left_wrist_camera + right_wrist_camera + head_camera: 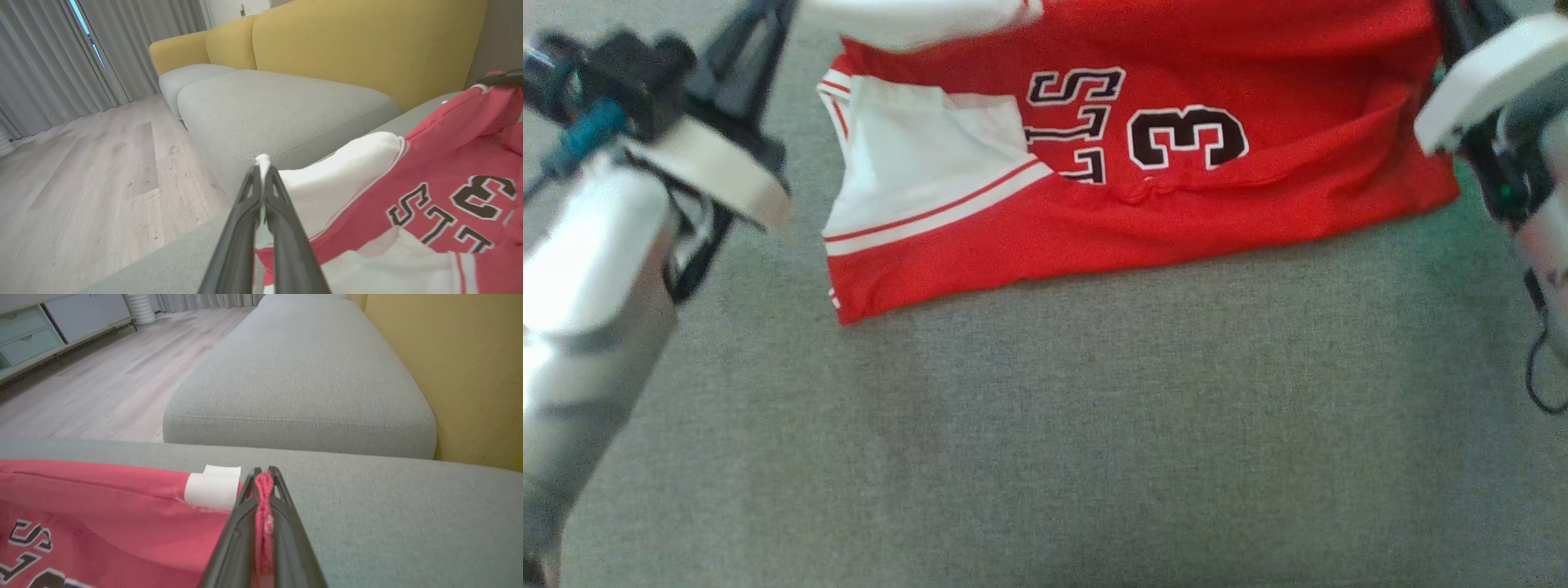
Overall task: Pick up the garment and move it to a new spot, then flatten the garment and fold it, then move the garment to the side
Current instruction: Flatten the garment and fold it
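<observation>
A red jersey (pixel 1217 188) with white side panels and black lettering hangs over the grey cushion, its lower edge resting on the fabric. My left gripper (pixel 262 171) is shut on a white corner of the jersey (pixel 429 204), at the upper left of the head view. My right gripper (pixel 264 477) is shut on a red edge of the jersey (pixel 102 498), beside a white label (pixel 212 490). In the head view both sets of fingertips run off the top edge, so the pinch points are hidden there.
The grey seat cushion (pixel 1094 425) spreads wide below the jersey. A yellow sofa back (pixel 347 49) rises behind more grey cushions (pixel 306 375). Wood floor (pixel 81 163), grey curtains (pixel 41 61) and a pale drawer unit (pixel 36 330) lie beyond.
</observation>
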